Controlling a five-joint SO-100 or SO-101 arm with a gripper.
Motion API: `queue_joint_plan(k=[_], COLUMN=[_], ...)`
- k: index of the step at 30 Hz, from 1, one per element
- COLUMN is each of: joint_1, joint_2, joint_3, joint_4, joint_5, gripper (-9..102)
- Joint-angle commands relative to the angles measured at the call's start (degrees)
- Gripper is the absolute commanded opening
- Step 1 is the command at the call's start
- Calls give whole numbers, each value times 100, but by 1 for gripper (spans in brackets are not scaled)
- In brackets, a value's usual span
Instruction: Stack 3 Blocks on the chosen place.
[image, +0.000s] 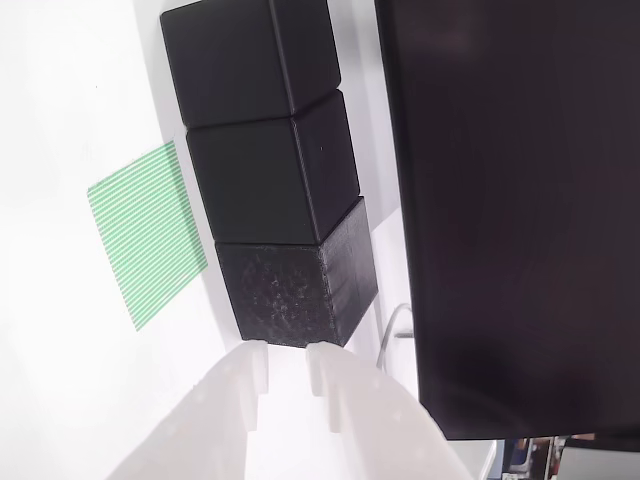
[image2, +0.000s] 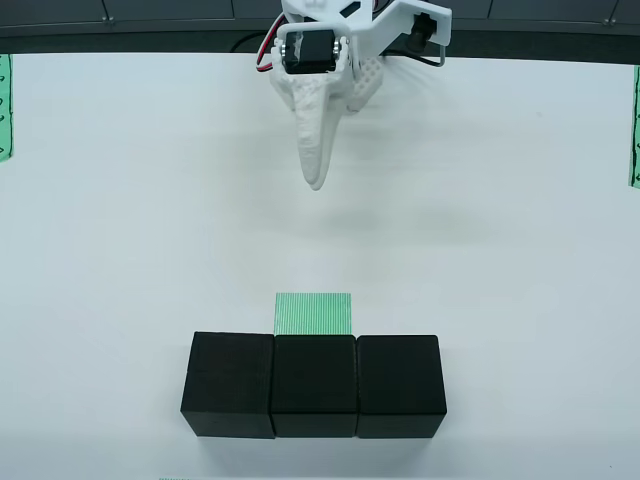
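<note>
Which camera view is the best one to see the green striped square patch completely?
The view that rides on the gripper shows the green striped patch best: it appears whole, though skewed, beside the blocks. The view from above shows the patch squarely, but partly hidden behind the middle block of the row.

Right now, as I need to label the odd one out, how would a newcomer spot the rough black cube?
In the view that rides on the gripper, a large black panel stands on the right; three black cubes line up beside it. Take the cube nearest the white gripper: its faces are rough and speckled, its neighbours' smooth.
</note>
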Motion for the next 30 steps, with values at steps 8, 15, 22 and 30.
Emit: queue_joint_plan(k=[8, 15, 22, 30], joint_1=[44, -26, 0, 246], joint_2=[105, -35, -1688, -3199], joint_3=[229, 9, -1389, -2637], joint_4=[35, 53, 53, -18], joint_5=[35, 35, -44, -53], gripper=[0, 0, 0, 0])
